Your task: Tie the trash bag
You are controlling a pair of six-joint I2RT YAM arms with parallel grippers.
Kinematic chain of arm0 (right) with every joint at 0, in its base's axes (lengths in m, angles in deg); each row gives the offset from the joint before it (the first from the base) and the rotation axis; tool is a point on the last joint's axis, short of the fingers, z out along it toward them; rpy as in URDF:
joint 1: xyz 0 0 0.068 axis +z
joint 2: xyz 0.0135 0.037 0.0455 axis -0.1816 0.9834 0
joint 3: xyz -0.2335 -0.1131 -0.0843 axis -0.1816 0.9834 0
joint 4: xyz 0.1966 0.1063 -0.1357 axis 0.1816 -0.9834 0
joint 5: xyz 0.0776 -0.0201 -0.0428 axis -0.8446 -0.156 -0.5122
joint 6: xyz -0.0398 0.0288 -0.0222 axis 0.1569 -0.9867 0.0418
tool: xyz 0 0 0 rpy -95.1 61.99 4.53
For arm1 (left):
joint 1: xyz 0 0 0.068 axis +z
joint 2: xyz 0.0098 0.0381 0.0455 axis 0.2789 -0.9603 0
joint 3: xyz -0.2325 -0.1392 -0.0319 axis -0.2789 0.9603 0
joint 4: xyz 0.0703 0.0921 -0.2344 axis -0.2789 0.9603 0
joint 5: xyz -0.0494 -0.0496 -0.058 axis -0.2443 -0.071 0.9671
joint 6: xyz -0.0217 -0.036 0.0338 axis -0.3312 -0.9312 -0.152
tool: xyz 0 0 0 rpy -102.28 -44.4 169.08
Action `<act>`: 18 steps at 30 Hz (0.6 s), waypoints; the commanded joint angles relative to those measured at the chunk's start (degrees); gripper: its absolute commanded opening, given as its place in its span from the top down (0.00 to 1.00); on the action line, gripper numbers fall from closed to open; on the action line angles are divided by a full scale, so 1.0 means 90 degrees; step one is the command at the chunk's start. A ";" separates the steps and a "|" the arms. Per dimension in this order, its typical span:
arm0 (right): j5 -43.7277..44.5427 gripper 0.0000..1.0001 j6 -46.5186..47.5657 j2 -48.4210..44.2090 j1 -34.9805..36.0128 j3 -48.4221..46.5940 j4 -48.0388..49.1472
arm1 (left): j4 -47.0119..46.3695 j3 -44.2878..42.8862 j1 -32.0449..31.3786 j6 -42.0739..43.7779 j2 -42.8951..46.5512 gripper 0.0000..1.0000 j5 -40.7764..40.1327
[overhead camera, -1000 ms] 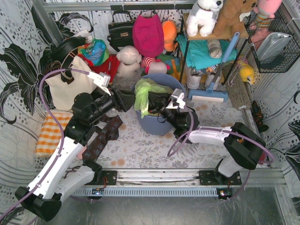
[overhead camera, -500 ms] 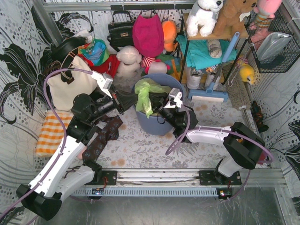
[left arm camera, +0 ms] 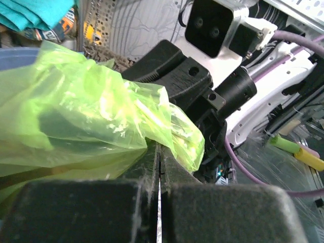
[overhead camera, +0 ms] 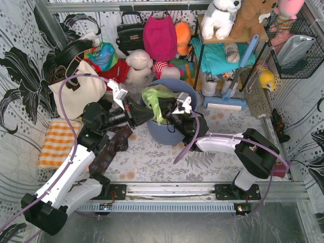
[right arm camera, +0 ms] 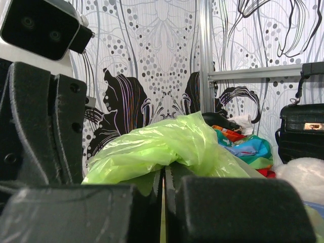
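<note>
While the trash bag [overhead camera: 152, 97] sits in the blue bin [overhead camera: 188, 89] mid-table, both claws are clamped on its loose green top: left gripper [overhead camera: 146, 112] from nine o'clock, right gripper [overhead camera: 171, 112] from three, likely gathering two tails for a knot. A floral tablecloth [overhead camera: 152, 159] lies underneath, with handbags [overhead camera: 130, 31] and plush toys [overhead camera: 220, 17] crowding twelve o'clock.

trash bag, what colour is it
The trash bag is translucent lime green, clearest in the left wrist view.
</note>
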 commanded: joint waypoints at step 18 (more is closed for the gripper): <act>0.0282 1.00 0.0175 -0.0454 -0.0010 0.0351 0.0423 | 0.1619 -0.0237 -0.0010 0.1220 0.1273 0.59 -0.2644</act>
